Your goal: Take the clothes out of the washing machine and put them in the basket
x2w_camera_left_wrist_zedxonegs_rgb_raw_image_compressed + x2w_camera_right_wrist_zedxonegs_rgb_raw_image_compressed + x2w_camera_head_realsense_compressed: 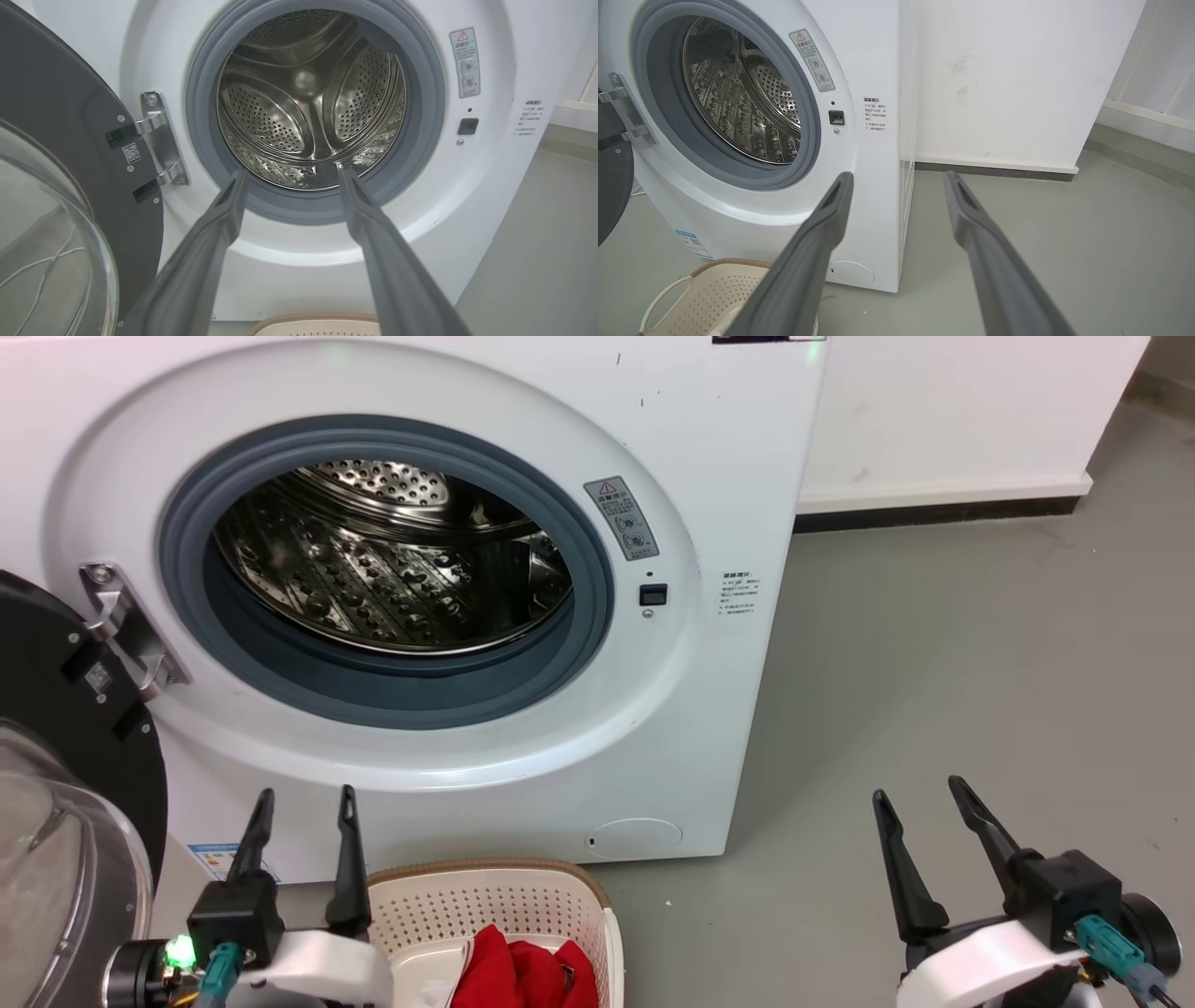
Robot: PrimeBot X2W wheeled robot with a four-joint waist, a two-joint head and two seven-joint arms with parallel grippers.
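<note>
Fingers apart, empty, on left gripper and right gripper; clothes in the near basket look soft and light, best pinched at a fold.

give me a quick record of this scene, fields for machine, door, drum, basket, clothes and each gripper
washing machine: white front loader on a grey floor
door: swung open to the robot's left
drum: shiny perforated steel, no fabric seen inside
basket: cream, on the floor in front of the machine
clothes: red, lying in the basket
left gripper: open, holding nothing, by the basket's left side
right gripper: open, holding nothing, over the floor right of the machine
task state: not done yet
</note>
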